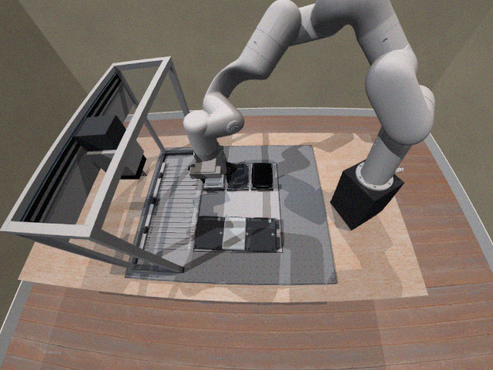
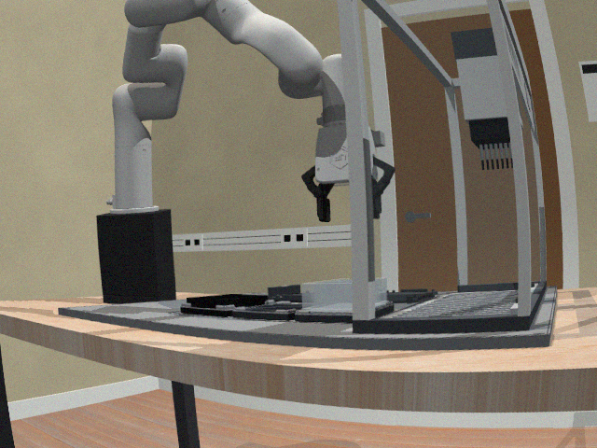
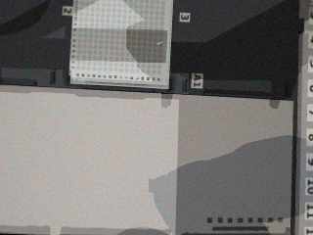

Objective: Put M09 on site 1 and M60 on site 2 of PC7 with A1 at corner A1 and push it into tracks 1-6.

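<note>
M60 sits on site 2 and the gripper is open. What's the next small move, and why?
Probably move further back until over M09, before lowering. The gripper hangs open and empty, high and still short of that end nest, M60 already lies on PC7, and site 1 shows no plate.

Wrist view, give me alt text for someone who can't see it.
Looking straight down: a pale 384-well plate sits on the dark carrier at the site marked 2, with site 3 beside it bare. Below lies the grey apron; track numbers line the right edge.
</note>
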Robot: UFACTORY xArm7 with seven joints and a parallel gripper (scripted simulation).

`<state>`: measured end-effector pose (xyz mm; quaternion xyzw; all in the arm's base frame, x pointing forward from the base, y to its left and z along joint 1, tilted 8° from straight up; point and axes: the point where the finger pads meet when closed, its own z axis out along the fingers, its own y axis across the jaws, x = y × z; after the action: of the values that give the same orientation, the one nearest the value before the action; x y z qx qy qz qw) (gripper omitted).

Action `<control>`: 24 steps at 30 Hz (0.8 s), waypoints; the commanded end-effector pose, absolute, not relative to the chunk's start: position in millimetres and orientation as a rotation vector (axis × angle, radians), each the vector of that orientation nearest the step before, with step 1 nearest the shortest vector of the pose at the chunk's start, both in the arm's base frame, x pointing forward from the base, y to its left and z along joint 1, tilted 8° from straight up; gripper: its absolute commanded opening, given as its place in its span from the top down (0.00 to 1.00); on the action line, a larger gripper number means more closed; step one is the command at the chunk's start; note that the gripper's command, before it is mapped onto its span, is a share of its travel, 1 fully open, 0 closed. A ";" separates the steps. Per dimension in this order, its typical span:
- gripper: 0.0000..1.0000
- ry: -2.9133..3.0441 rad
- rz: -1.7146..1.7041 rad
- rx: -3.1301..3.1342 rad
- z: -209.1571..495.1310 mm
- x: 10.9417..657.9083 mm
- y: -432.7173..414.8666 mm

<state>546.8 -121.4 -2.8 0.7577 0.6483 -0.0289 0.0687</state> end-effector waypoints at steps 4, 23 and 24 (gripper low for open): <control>0.00 1.955 -0.083 2.279 8.3 556.3 -155.6; 0.00 1.955 -0.083 2.279 29.1 571.9 -233.9; 0.00 1.955 -0.083 2.279 29.1 571.9 -233.9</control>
<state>566.4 -219.1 23.2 0.7573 0.6488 -0.0285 0.0685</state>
